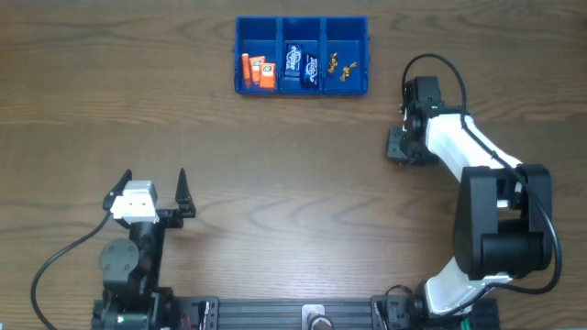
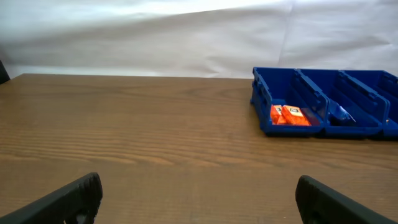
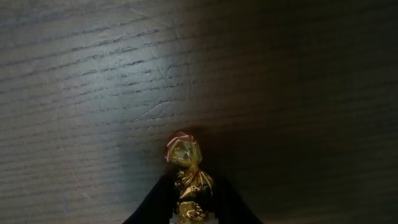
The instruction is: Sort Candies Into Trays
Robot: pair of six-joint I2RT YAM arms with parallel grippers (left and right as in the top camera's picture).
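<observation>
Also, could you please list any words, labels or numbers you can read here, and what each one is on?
Orange candies: print on wrappers, too small to read.
Blue candies: white marks, too blurred to read.
Gold candy in the right gripper: no print visible.
No text is legible anywhere.

A blue tray (image 1: 302,84) with three compartments lies flat at the far middle of the counter (image 1: 138,101). Its left compartment holds orange candies (image 1: 258,72), the middle one blue-wrapped candies (image 1: 301,66), and the right one small gold candies (image 1: 341,66). Well apart to the right, a gold foil candy (image 3: 185,165) with twisted ends is pinched by one end in the right gripper (image 3: 190,208) jaws.
</observation>
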